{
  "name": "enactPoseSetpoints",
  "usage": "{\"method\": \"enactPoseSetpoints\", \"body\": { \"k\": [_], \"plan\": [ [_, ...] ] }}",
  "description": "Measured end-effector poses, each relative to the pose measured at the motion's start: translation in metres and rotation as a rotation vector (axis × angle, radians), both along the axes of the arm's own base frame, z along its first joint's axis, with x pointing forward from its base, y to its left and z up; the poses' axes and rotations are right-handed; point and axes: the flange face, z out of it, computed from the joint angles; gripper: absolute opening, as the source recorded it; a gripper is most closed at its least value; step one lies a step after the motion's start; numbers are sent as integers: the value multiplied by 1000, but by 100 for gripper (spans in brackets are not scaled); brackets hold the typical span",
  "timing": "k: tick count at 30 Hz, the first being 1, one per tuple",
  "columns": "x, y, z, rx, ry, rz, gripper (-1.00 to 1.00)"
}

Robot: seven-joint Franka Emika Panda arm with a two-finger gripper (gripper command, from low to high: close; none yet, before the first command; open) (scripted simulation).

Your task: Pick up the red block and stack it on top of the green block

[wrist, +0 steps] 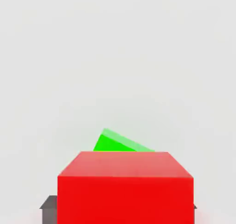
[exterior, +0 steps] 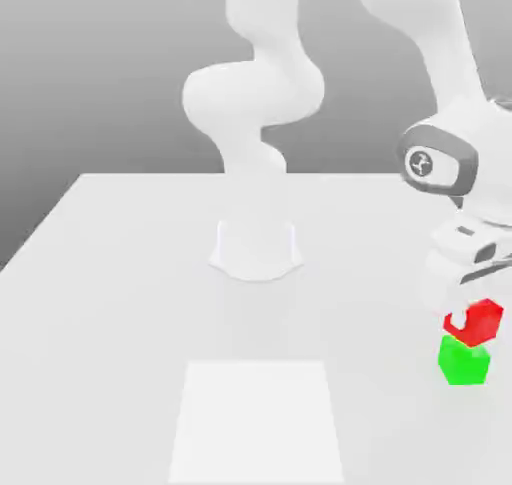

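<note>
Red block (wrist: pixel 124 186) apparently within end effector (exterior: pixel 470 308), above green block (exterior: pixel 464 361).

It was a bare simulated test bench rather than any lived-in room: a plain white tabletop (exterior: pixel 120 273) under a featureless grey backdrop, the white arm (exterior: pixel 255 103) bolted at its middle, a paler rectangular patch (exterior: pixel 258 418) by the near edge.
</note>
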Motion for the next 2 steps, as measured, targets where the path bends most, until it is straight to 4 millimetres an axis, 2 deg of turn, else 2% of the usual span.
{"method": "enactPoseSetpoints", "body": {
  "k": [2],
  "plan": [
    [0,0,0,0,0,0,100]
  ]
}}
